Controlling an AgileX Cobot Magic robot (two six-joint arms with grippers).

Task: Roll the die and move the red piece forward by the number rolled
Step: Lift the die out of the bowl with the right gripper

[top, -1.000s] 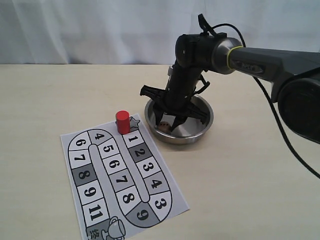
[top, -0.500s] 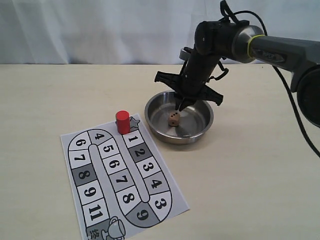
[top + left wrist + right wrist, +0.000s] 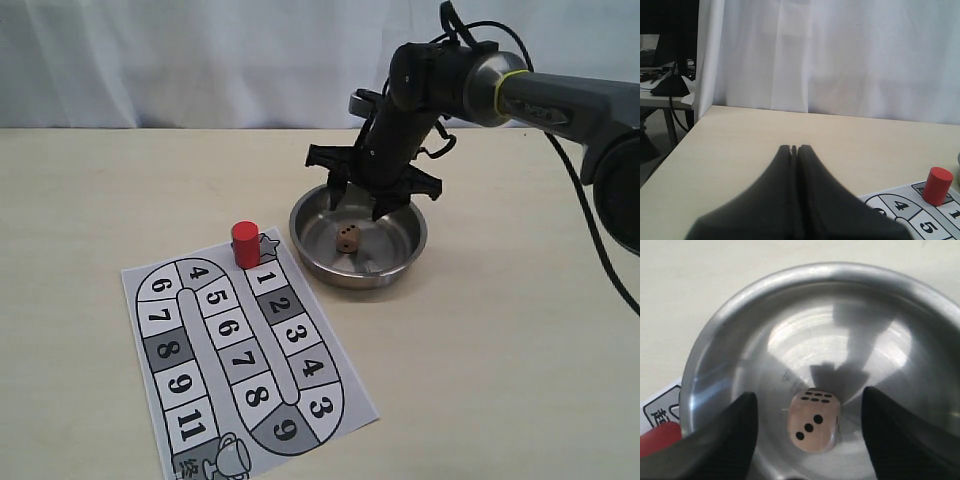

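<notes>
While the die [image 3: 347,239] is seen lying loose on the floor of the steel bowl [image 3: 355,277], a three-pip face is shown to the right wrist camera. Just above it the right gripper [image 3: 356,208] is held with jaws spread, nothing grasped. Left of the bowl, the red piece [image 3: 245,244] is stood upright at the board's [image 3: 215,330] far end. The left gripper [image 3: 794,148] is seen clenched, empty.

Black arm [image 3: 405,120], silver joint [image 3: 478,78], yellow-green ring [image 3: 497,90]
</notes>
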